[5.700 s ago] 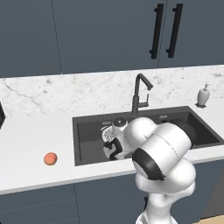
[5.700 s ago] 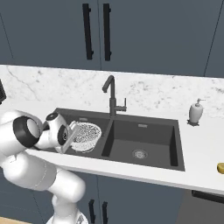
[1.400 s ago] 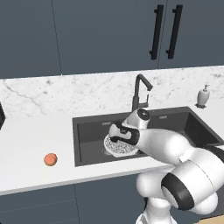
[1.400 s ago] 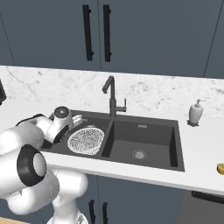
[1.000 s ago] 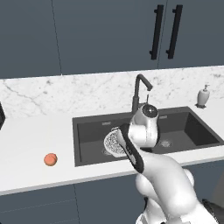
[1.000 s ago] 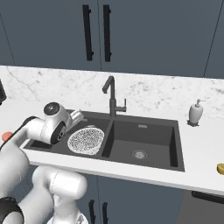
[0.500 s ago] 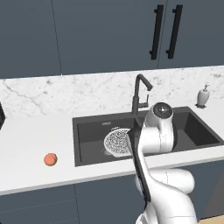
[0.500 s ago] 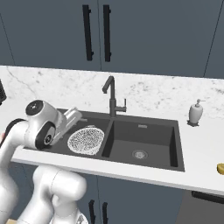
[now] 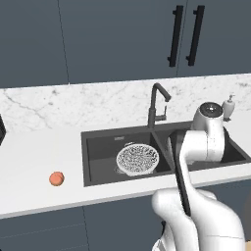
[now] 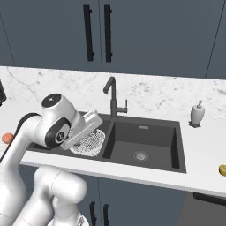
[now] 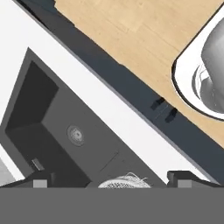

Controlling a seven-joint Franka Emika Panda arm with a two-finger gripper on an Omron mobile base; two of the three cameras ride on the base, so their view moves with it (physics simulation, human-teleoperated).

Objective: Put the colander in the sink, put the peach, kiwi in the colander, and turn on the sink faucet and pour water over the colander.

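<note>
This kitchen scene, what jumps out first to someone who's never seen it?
The big white robot arm, looping up in front of the dark double sink. A round silver mesh colander sits in the sink's left basin, below the tall dark faucet. A small orange-pink peach lies alone on the white counter, left of the sink.

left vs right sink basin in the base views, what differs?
Content: the left basin holds the colander, a white-silver mesh bowl; the right basin has nothing in it. Drain: the right basin's round steel drain is in plain sight; the left basin's only peeks out beside the colander. Shared: both are dark charcoal, rectangular, set in the same sink, with the sink faucet standing behind the divider. No water is running.
</note>
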